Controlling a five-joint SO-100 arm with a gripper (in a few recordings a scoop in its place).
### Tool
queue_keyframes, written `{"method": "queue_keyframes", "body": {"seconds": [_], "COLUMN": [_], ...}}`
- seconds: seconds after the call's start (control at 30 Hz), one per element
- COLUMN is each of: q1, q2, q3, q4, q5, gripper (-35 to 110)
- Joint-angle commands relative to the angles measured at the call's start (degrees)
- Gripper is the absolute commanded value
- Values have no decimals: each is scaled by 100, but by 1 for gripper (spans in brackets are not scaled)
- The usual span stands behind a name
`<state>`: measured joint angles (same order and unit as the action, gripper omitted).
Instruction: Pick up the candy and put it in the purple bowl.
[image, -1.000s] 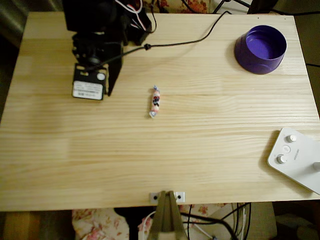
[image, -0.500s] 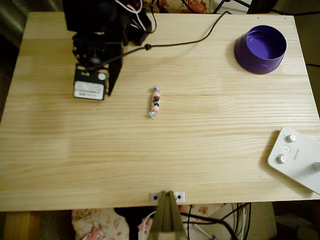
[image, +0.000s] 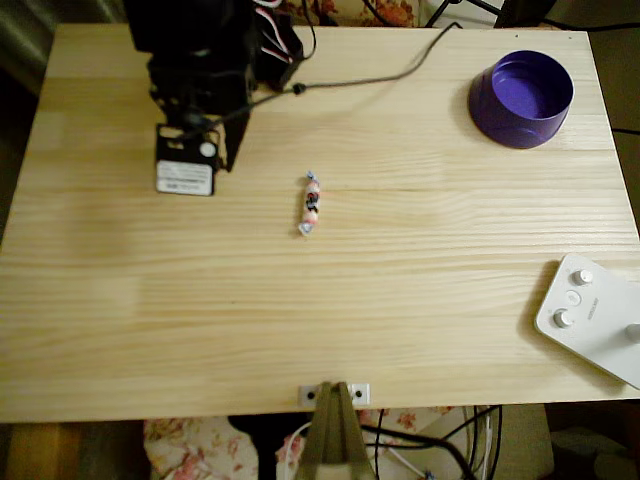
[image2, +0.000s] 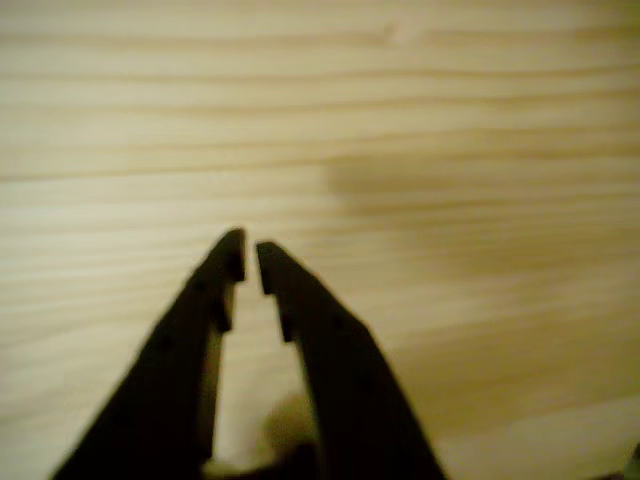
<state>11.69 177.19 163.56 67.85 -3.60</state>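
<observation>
The candy (image: 310, 203) lies on the wooden table near its middle in the overhead view, a pinkish-white wrapper with a dark mark and twisted ends, lengthwise up and down. The purple bowl (image: 522, 98) stands upright and empty at the far right corner. My black arm hangs over the far left of the table, and my gripper (image: 229, 160) points down there, well left of the candy and a little farther back. In the wrist view the gripper (image2: 250, 258) has its two black fingers almost touching at the tips, with nothing between them and bare wood below.
A white device with knobs (image: 592, 315) sits at the near right edge. A black cable (image: 370, 83) runs across the far side of the table from the arm toward the back. A metal clamp (image: 335, 394) grips the near edge.
The arm has drawn slightly back and to the right, so its labelled motor block sits a little higher in the overhead view. Candy and bowl have not moved.
</observation>
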Motion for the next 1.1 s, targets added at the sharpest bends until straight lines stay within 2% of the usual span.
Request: {"method": "queue_keyframes", "body": {"seconds": [0.0, 0.27, 0.83, 1.07], "q1": [-70, -352, -1758, -2136], "q2": [-378, -1301, -4061, -4711], "q3": [-1020, -2065, -5027, -5396], "q4": [158, 483, 2303, 2443], "q5": [44, 132, 1916, 2487], "gripper": [-1, -1, -1, -1]}}
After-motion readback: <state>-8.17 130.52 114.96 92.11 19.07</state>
